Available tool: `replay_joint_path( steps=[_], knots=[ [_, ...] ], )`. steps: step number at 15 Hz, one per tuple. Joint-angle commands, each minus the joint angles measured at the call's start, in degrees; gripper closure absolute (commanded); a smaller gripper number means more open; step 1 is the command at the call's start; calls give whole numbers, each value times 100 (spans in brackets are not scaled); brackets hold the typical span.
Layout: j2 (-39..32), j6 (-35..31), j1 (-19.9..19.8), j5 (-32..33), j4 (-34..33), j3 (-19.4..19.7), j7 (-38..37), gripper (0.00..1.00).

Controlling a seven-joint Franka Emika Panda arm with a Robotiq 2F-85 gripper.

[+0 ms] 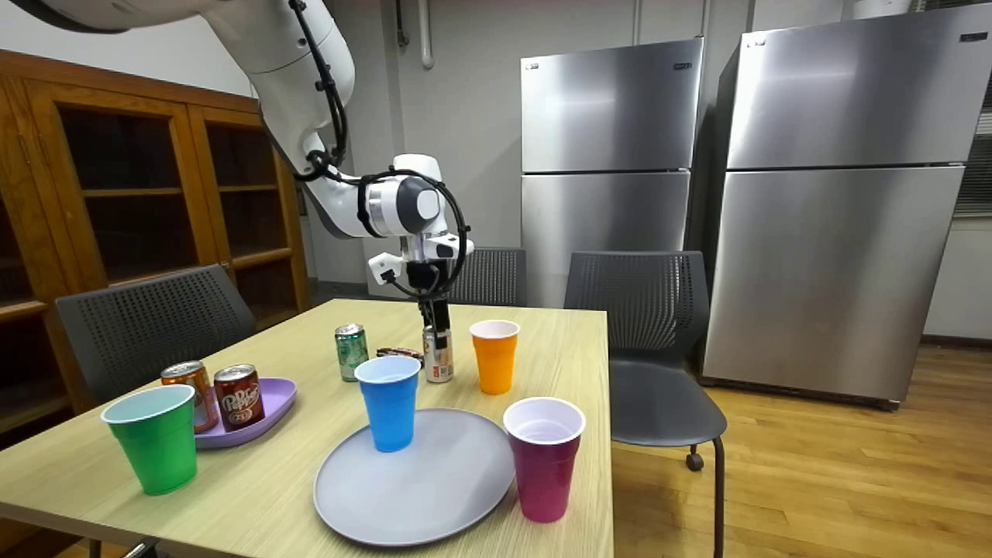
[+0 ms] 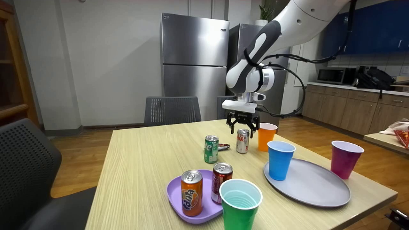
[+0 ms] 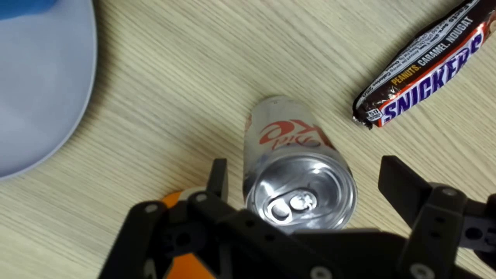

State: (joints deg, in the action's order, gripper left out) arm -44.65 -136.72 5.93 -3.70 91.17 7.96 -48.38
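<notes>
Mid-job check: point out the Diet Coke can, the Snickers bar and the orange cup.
Diet Coke can [image 3: 298,174], wrist view: on its lid.
Snickers bar [image 3: 424,71], wrist view: on the middle of its wrapper.
Orange cup [image 1: 496,362], in an exterior view: on its side wall.

The Diet Coke can [image 3: 294,166] is presenting smooth metal, gleaming brightly at the top. The fingers [image 3: 401,186] are showing a smooth matt finish. The Snickers wrapper [image 3: 424,66] is showing glossy, slightly crinkled film. The bench [image 3: 162,100] is displaying fine wood grain with a low sheen. The gray plate [image 1: 418,484] is appearing smooth and matt. The maroon cup [image 1: 544,473] is reflecting light off glossy plastic. The refrigerator doors [image 1: 829,271] are bearing brushed-looking metal.
</notes>
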Motion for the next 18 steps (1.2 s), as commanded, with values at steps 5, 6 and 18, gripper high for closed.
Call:
replay_joint_path(
  steps=[5,6,18],
  knots=[
    [-8,11,-2,-1,-13,0,2,0],
    [-8,11,-2,-1,-13,0,2,0],
    [30,10,-245,-91,64,-87,348,0]
  ],
)
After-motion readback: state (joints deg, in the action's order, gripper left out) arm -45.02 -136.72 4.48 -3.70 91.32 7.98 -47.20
